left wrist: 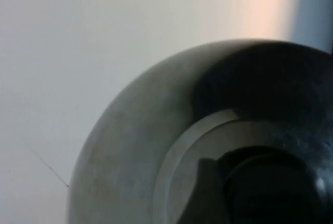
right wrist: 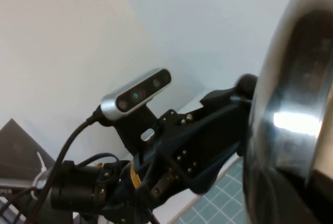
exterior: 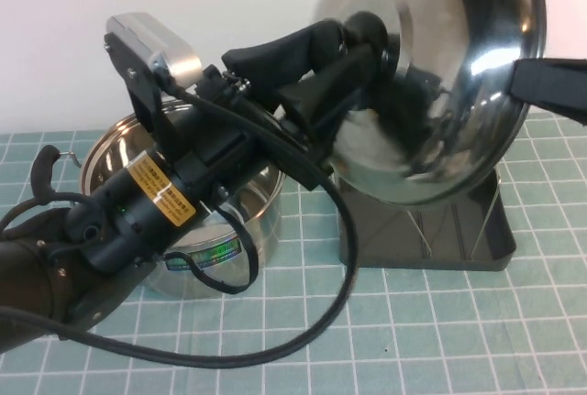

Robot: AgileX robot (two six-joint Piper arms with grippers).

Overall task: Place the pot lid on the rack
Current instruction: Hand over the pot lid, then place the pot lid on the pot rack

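Observation:
The pot lid (exterior: 440, 74) is up in the air, standing on edge with its shiny dome facing me, just above the rack (exterior: 491, 239). My left gripper (exterior: 367, 42) is open at the lid's black knob (exterior: 369, 28). My right gripper (exterior: 537, 83) reaches in from the right edge and is shut across the lid's rim. The left wrist view shows the dome (left wrist: 135, 146) and the dark knob (left wrist: 270, 193) very close. The right wrist view shows the lid's rim (right wrist: 296, 104) and my left arm (right wrist: 197, 146) behind it.
The open steel pot (exterior: 248, 221) with a green label stands on the green grid mat at the left, under my left arm. The rack's wire dividers (exterior: 426, 225) rise beneath the lid. A white wall is at the back.

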